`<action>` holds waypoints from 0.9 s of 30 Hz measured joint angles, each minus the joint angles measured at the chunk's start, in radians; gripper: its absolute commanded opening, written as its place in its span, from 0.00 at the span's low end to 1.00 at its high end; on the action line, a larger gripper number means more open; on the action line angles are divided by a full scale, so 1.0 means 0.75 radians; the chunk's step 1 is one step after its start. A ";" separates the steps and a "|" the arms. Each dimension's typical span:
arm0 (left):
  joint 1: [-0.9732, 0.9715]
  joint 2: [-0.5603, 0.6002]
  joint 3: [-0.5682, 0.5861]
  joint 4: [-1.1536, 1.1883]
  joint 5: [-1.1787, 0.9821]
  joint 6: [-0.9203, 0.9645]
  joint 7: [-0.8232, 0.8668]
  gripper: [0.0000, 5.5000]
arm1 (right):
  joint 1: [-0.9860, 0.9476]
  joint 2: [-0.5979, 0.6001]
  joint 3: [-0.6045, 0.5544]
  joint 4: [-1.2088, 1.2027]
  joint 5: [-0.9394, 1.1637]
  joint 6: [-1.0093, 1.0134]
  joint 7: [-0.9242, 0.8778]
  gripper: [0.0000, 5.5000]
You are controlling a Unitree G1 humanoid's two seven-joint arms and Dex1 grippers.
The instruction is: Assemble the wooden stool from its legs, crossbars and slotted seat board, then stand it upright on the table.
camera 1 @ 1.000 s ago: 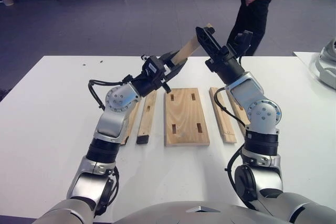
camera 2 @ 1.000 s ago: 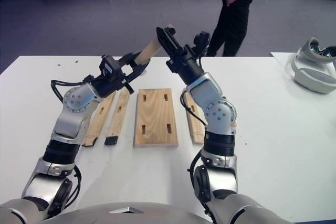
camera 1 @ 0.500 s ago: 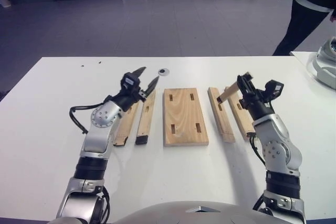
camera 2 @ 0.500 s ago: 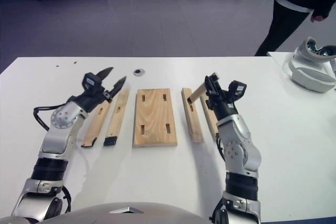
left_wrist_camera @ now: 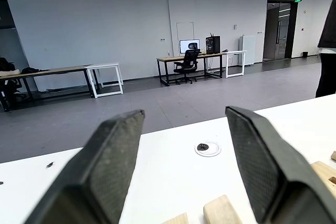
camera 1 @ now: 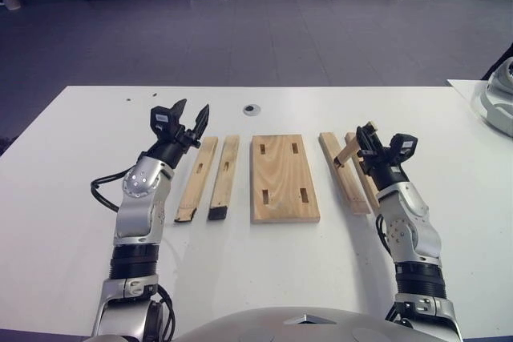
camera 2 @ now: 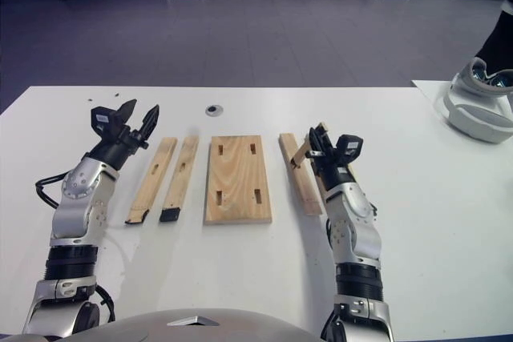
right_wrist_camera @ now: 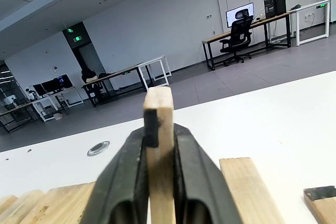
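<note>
The left arm [camera 1: 135, 212] and the right arm [camera 1: 407, 234] are alike, built of rounded silver-grey metal shells with black rings at the joints and a round silver disc [camera 1: 143, 184] on the side of the elbow housing. A black cable [camera 1: 101, 195] loops out beside the left arm, and another black cable [camera 1: 379, 228] runs along the right one. The left gripper [camera 1: 193, 110] and the right gripper [camera 1: 361, 140] are matt black, each with two tapered fingers, finely dimpled pads [left_wrist_camera: 113, 169] and a small pale label [camera 1: 163, 117] on the block behind them.
</note>
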 measured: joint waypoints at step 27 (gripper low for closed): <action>0.014 0.000 -0.024 -0.001 0.010 0.001 -0.002 0.52 | -0.034 -0.078 0.032 0.198 -0.138 -0.200 0.125 0.07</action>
